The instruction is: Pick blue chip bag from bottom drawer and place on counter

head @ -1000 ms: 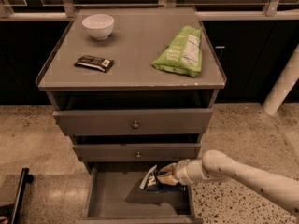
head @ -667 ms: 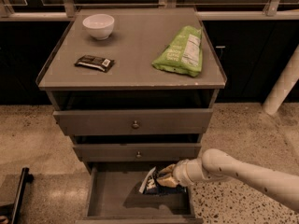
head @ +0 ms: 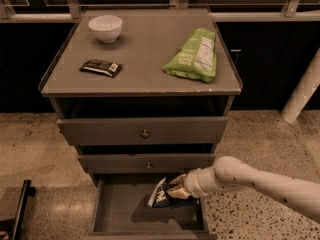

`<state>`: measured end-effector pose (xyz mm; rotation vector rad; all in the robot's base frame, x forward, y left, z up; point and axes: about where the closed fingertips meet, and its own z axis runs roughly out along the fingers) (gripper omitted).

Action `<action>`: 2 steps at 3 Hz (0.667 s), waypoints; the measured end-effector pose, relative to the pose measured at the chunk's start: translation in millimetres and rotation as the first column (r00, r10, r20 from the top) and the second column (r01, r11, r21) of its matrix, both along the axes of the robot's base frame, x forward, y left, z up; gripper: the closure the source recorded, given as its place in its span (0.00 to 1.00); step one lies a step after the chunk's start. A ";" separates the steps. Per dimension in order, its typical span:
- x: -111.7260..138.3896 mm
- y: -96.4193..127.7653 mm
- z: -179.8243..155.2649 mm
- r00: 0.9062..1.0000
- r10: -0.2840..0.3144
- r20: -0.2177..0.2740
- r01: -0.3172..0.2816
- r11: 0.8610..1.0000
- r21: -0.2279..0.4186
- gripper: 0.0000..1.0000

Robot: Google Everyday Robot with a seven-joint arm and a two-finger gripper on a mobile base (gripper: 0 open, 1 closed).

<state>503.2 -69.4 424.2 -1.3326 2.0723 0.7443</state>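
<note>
The gripper [head: 176,190] is inside the open bottom drawer [head: 98,210], at its right rear, just below the front of the middle drawer [head: 120,163]. Its jaws are closed on the right end of the blue chip bag [head: 159,198]. The bag projects to the left of the gripper, white end up and tilted. It is held clear of the drawer floor, where a dark shadow lies beneath it. The pale arm [head: 260,183] enters from the lower right and crosses above the drawer's right wall. The bottom drawer is pulled out. The middle drawer and the top drawer [head: 110,132] are both closed, each with a round knob at centre. On the counter surface [head: 145,59] a light-green bag [head: 193,55] lies towards the right edge. A dark brown bar wrapper [head: 101,67] lies flat at front left, and a white bowl [head: 105,28] stands at rear left; all three are well apart. A white post [head: 303,91] stands on the speckled floor [head: 45,154] to the right of the cabinet.
</note>
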 end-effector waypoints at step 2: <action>-25.7 33.9 108.7 0.985 0.114 0.133 -0.097 0.987 -0.132 1.00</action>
